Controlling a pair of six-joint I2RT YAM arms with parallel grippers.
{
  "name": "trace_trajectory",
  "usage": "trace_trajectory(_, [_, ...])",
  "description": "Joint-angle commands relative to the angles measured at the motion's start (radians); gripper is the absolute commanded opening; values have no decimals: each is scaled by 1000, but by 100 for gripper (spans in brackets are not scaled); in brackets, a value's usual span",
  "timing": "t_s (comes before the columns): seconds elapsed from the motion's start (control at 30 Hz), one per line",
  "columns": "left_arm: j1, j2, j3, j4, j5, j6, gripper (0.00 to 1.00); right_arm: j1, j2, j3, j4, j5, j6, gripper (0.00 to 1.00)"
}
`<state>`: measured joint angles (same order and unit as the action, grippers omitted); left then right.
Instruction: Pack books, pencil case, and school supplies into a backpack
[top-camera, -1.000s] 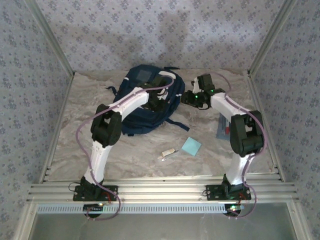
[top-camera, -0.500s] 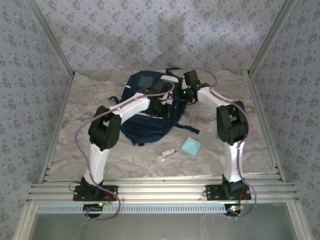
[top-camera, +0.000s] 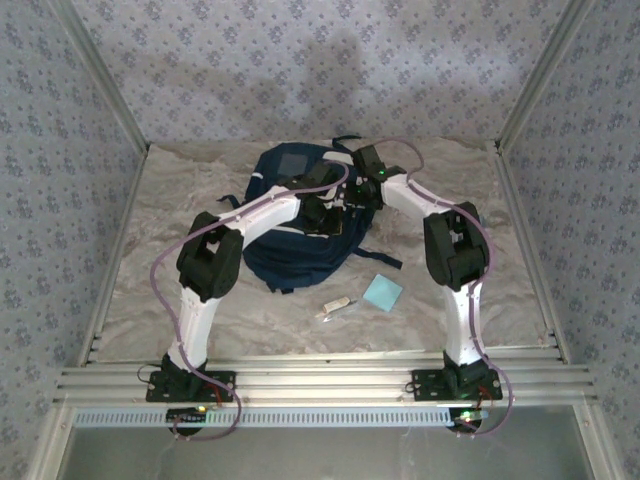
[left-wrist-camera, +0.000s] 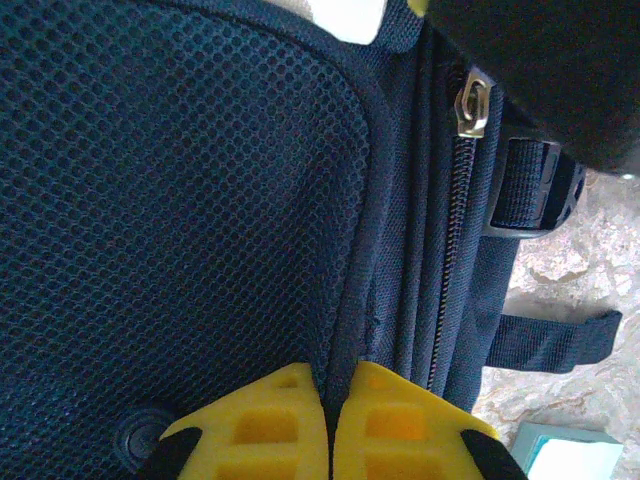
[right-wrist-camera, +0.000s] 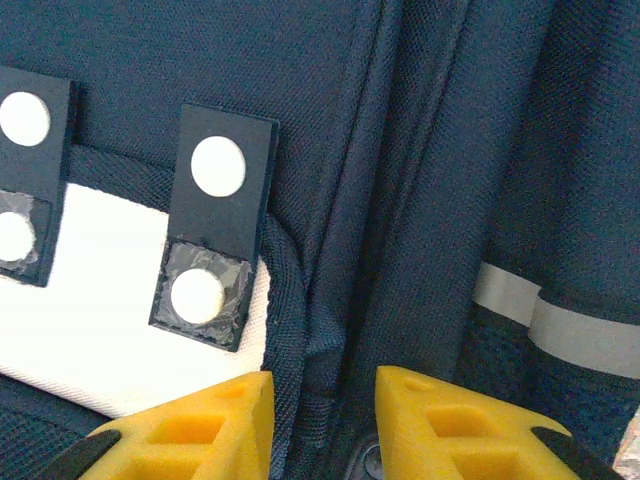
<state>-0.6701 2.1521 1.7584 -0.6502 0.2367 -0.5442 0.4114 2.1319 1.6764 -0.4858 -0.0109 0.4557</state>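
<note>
- Nearest the arm bases, a slim white stick (top-camera: 336, 308) and a light-blue square pad (top-camera: 383, 292) lie flat on the marbled table (top-camera: 520, 270), near each other but apart, just off the backpack's near right corner.
- Bare table runs open on the left and right, out to the metal side rails.
- Mid-table, the navy backpack (top-camera: 290, 250) lies flat with both arms bent over its right half, and a dark strap (top-camera: 375, 258) trails toward the pad.
- The left tool (left-wrist-camera: 328, 405) is pinched tight on a piped seam beside the mesh panel, with a metal zip pull (left-wrist-camera: 476, 100) farther along.
- The right tool (right-wrist-camera: 322, 400), fingers a little apart, straddles a raised seam beside a white patch (right-wrist-camera: 90, 330); whether it grips cannot be told.
- The backpack's inside is hidden.
</note>
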Motion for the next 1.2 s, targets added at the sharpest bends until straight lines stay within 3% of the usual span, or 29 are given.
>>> trace_trajectory(0.0, [-13,-14,26,56,61,-28,4,5,-13,17,-78,67,-15,34])
trace_trajectory(0.1, [-13,-14,23,60,61,-34,5,24,-16,24,-104,121,-30,35])
trace_trajectory(0.2, [-13,-11,18,66,64,-40,4,31,-37,20,-111,164,-49,44])
trace_trajectory(0.37, [-13,-5,21,77,76,-49,5,29,-39,18,-111,142,-43,47])
trace_trajectory(0.53, [-14,-10,19,79,79,-55,5,27,0,30,-103,79,-16,32])
trace_trajectory(0.67, [-13,-15,13,94,75,-66,5,21,3,19,-97,55,3,28])
trace_trajectory(0.9, [-13,8,38,98,79,-78,5,14,-75,-31,-51,81,2,1])
trace_trajectory(1.17, [-7,37,76,107,68,-106,5,15,-198,-197,43,-28,1,0])
